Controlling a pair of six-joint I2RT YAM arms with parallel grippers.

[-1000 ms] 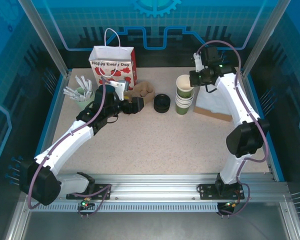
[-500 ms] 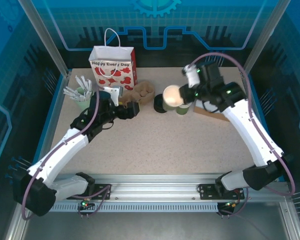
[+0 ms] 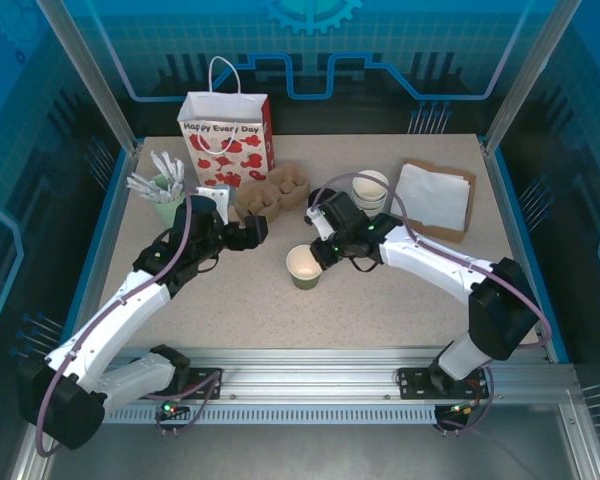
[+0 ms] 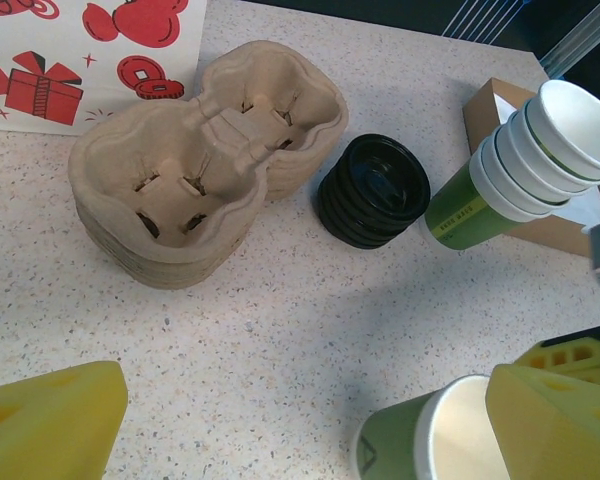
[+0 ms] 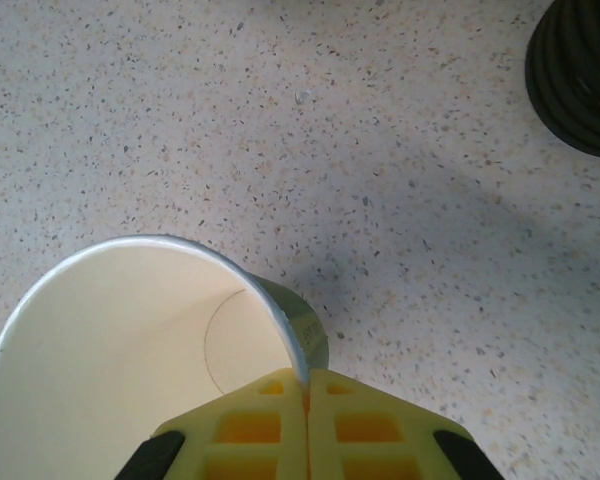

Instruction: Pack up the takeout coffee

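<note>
The takeout coffee's cup is green paper, white inside, with no lid on it. It is at the middle of the table, upright; whether its base touches the table I cannot tell. My right gripper is shut on its rim, one finger inside the cup and one outside, as the right gripper shows close up. My left gripper stands open just left of the cup, nothing between its fingers. In the left wrist view the cup sits by the right finger of the left gripper.
A stack of black lids sits beside stacked brown cup carriers and a stack of lidless green cups. A red-and-white gift bag stands at the back. A pale cup of white sticks is far left, napkins far right.
My right arm has swung from the back cup stack forward and left, carrying one cup down to the table's middle. My left gripper shifted slightly left and stays open.
</note>
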